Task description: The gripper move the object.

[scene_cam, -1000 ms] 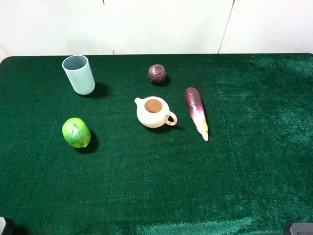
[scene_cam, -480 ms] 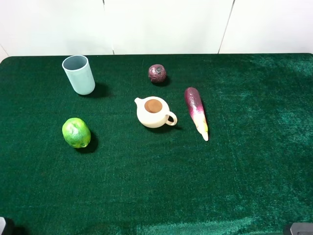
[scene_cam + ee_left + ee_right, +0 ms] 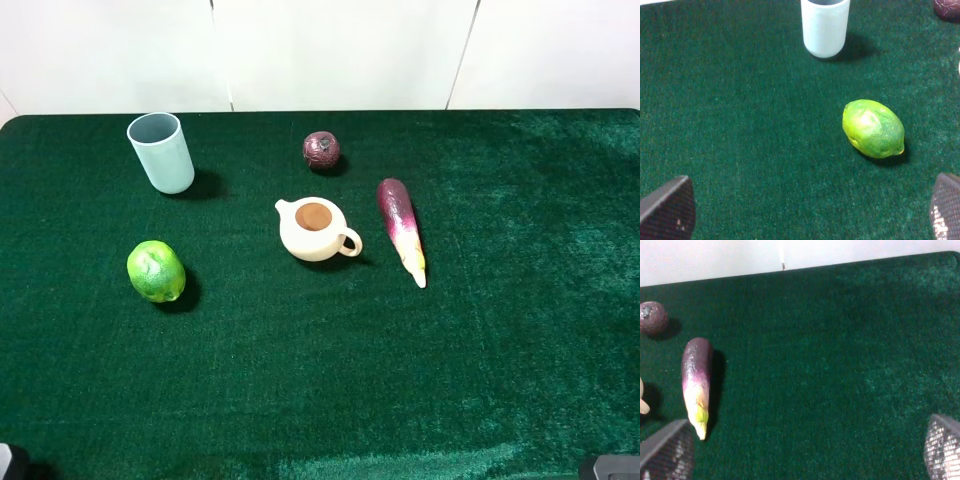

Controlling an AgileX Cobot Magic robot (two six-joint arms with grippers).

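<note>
Toy eggplant point(image 3: 401, 230) lies flat on the green worktop point(image 3: 500, 360), right of centre in my overhead view, fat purple end toward the far wall, pale yellow tip pointing back toward the near edge. Nothing touches it. Just beside it, to its left, sits the cream teapot point(image 3: 316, 230), lid off, handle turned toward the eggplant with a gap between them. Beyond both, near the far edge, a small dark-purple ball point(image 3: 321, 150) rests alone. Well off to the left stand a pale blue cup point(image 3: 162, 152), upright, and nearer to me a green lime point(image 3: 156, 271) on its side. From the right wrist camera I see the eggplant point(image 3: 696, 385) ahead, with the right claw point(image 3: 802, 455) spread wide, its two fingertips point(image 3: 667, 452) only just showing at the corners, holding nothing. The left claw point(image 3: 810, 212) is likewise parted wide and empty, fingertips point(image 3: 670, 212) at the frame corners, the lime point(image 3: 873, 128) lying on the cloth between and beyond them, the cup point(image 3: 824, 25) farther on. Both arms are low at the near edge, well apart from the eggplant.
</note>
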